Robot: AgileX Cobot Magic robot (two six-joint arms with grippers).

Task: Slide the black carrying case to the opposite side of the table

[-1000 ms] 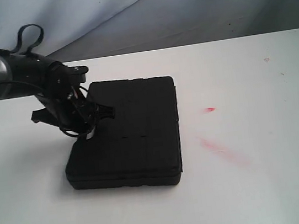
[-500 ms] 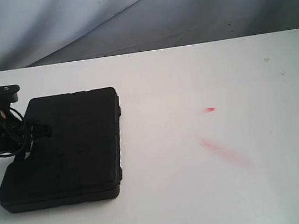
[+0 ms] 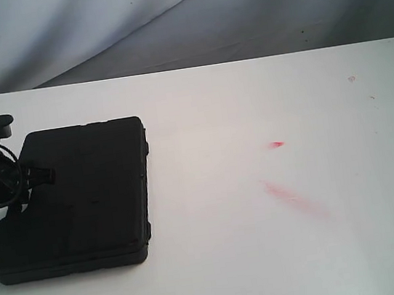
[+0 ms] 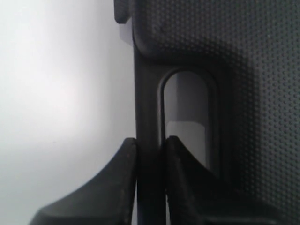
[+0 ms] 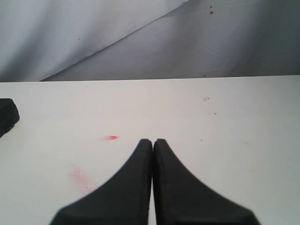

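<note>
At the left end of the bench: case gripped by the left claw.
Case lies flat on the white bench, close to the left border of the exterior view. Left claw is clamped on the handle bar at the case's left side, with one finger outside the bar and the other inside the handle slot. Right claw is above the bench, fingers pressed together with nothing between them. Red marks lie on the bench to the right, well apart from the case.
</note>
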